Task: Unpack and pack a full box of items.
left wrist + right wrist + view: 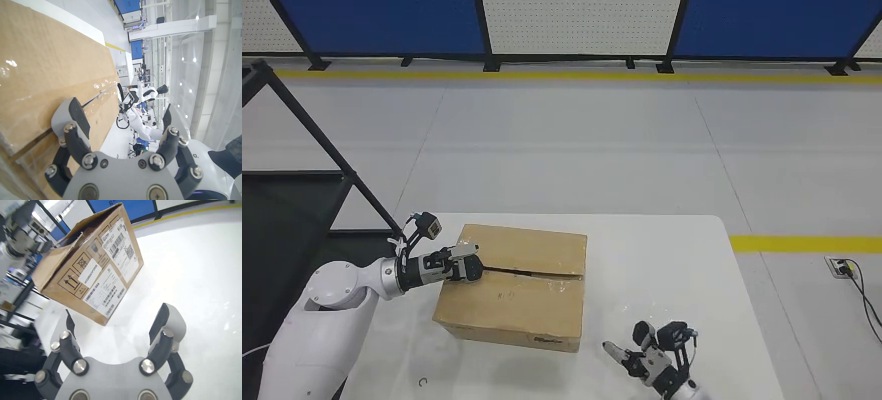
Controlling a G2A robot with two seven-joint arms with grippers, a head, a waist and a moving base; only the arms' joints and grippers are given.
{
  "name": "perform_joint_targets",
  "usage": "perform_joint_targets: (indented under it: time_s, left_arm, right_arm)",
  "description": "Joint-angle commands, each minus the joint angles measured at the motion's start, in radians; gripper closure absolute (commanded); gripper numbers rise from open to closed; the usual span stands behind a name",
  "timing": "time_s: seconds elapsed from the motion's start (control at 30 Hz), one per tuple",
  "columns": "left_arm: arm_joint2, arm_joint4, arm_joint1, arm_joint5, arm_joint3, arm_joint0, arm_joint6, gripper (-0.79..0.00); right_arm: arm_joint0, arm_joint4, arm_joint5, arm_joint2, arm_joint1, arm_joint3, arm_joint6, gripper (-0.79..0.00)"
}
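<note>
My left hand (122,108) hovered open at a brown cardboard box (512,290) on the white table (672,290), right hand (116,313) open too, blue partitions (382,25) behind.

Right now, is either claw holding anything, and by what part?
Nothing held. Left claw open at the box top seam; right claw open beside the box.

Contents of the box (514,305) lie hidden (flaps (527,250) nearly closed).
</note>
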Motion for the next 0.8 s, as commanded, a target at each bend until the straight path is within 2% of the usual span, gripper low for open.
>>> perform_joint_targets:
  time_s: [0.0, 0.13, 0.17, 0.53, 0.63, 0.77]
  left_arm:
    - [0.0, 0.0, 0.0, 0.0, 0.0, 0.0, 0.0, -0.785]
    - [0.0, 0.0, 0.0, 0.0, 0.0, 0.0, 0.0, -0.785]
    - [0.0, 0.0, 0.0, 0.0, 0.0, 0.0, 0.0, -0.785]
    - [0.0, 0.0, 0.0, 0.0, 0.0, 0.0, 0.0, -0.785]
    - [0.0, 0.0, 0.0, 0.0, 0.0, 0.0, 0.0, -0.785]
    - [0.0, 0.0, 0.0, 0.0, 0.0, 0.0, 0.0, -0.785]
  right_arm:
    - [0.01, 0.237, -0.096, 0.003, -0.005, 0.064, -0.007, -0.785]
    - [0.044, 0.522, -0.226, -0.028, -0.016, 0.168, 0.029, -0.785]
    - [0.062, 0.553, -0.223, -0.033, -0.017, 0.189, 0.059, -0.785]
    - [0.063, 0.555, -0.221, -0.035, -0.018, 0.185, 0.06, -0.785]
    - [0.079, 0.69, -0.17, -0.084, -0.028, 0.177, 0.133, -0.785]
    - [0.142, 0.85, -0.135, -0.133, -0.043, 0.254, 0.218, -0.785]
